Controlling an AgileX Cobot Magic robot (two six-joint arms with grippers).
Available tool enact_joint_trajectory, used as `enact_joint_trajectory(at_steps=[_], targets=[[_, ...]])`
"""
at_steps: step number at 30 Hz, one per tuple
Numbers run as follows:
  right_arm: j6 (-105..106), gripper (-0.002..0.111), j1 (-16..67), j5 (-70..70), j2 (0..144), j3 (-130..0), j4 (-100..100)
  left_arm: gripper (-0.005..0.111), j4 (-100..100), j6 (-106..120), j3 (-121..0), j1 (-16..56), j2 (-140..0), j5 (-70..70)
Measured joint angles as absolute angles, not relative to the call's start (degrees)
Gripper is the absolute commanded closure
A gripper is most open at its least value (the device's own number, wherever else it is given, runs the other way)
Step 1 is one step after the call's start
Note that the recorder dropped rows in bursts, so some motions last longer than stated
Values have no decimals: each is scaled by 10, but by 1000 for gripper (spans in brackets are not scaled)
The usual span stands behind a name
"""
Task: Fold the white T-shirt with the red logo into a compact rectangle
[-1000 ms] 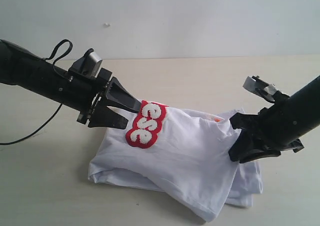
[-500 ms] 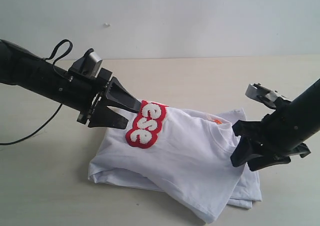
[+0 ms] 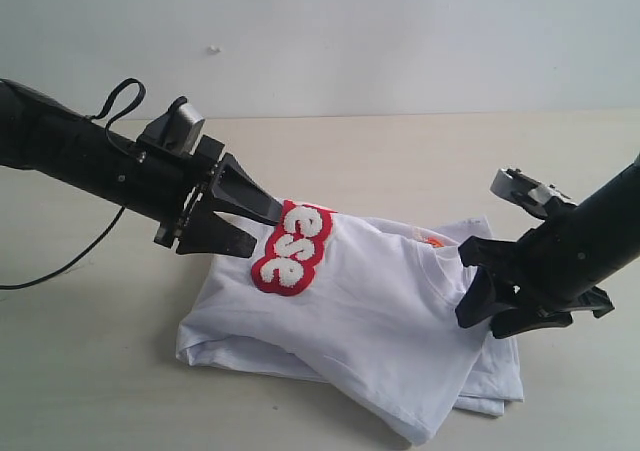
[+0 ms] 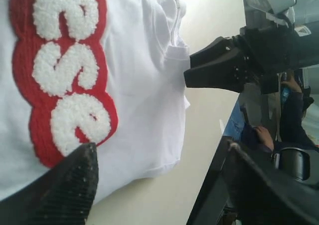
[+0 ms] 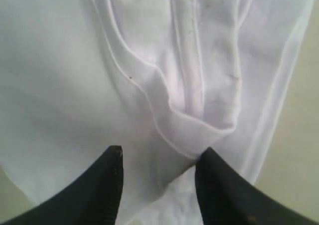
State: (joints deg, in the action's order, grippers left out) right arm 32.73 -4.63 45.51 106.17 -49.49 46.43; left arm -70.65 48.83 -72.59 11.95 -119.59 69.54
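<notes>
There's the white T-shirt (image 3: pixel 370 321), part-folded & bunched on the table (image 3: pixel 100 371), red logo (image 3: pixel 293 248) showing at its left end. At the logo's edge sits the left gripper (image 3: pixel 266 232), jaws spread wide, nothing btwn them. Over the shirt's right edge, the right gripper (image 3: pixel 463 285), fingers apart, a fabric fold in the gap, not pinched.

The red-bordered logo strip (image 3: pixel 292 248) of fuzzy white chenille letters reads "ese" on the part that shows. It sits on the chest of the wrinkled white cotton T-shirt (image 3: pixel 370 311). Any print on the small orange neck tag (image 3: pixel 430 238) is too small to read.
</notes>
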Motion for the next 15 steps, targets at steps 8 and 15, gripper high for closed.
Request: enact_joint_trajectory(at_steps=[8, 15], targets=[[277, 63, -46, 492, 1062, -495, 395, 38, -706, 488, -726, 119, -1196, 695], [257, 63, -46, 469, 1063, -495, 380, 38, -706, 488, -726, 119, -1196, 695]])
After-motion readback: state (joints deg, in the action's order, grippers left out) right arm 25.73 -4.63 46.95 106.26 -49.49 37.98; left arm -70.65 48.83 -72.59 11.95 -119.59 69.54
